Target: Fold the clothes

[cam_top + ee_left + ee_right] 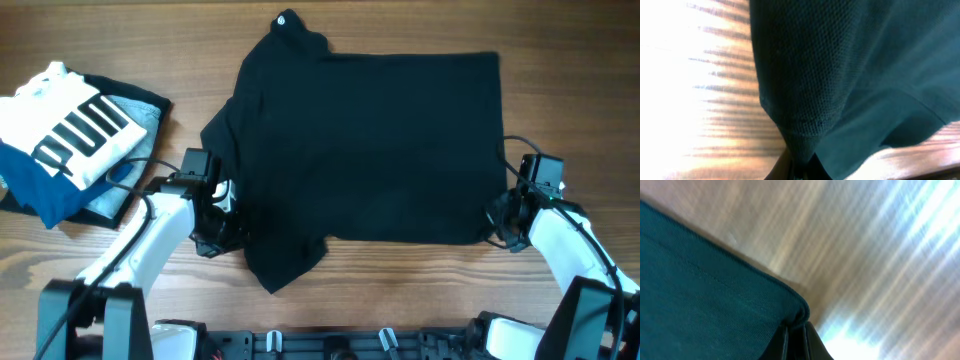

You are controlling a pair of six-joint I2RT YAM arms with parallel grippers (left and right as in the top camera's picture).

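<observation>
Overhead: black T-shirt (370,150) lies spread mid-table, wide and roughly rectangular, sleeve with a small white logo (283,20) at the far edge, one sleeve flap hanging out toward the near edge. Left end effector (222,225) sits at the shirt's near-left edge, right end effector (497,222) at its near-right corner. A stack of garments (70,140), white with black stripes on top and blue and grey beneath, lies well apart at far left. Bare wooden table (400,300) runs along the near side and to the right of the shirt. Left wrist: the knit weave shows plainly here; a hemmed fold narrows down into the closed fingers at the bottom of the frame, so the left is clamped on the shirt. Strong glare washes out the wood. Right wrist: the hemmed corner is pinched between closed fingers (816,347); beyond the corner there is open, brightly lit wood grain.
</observation>
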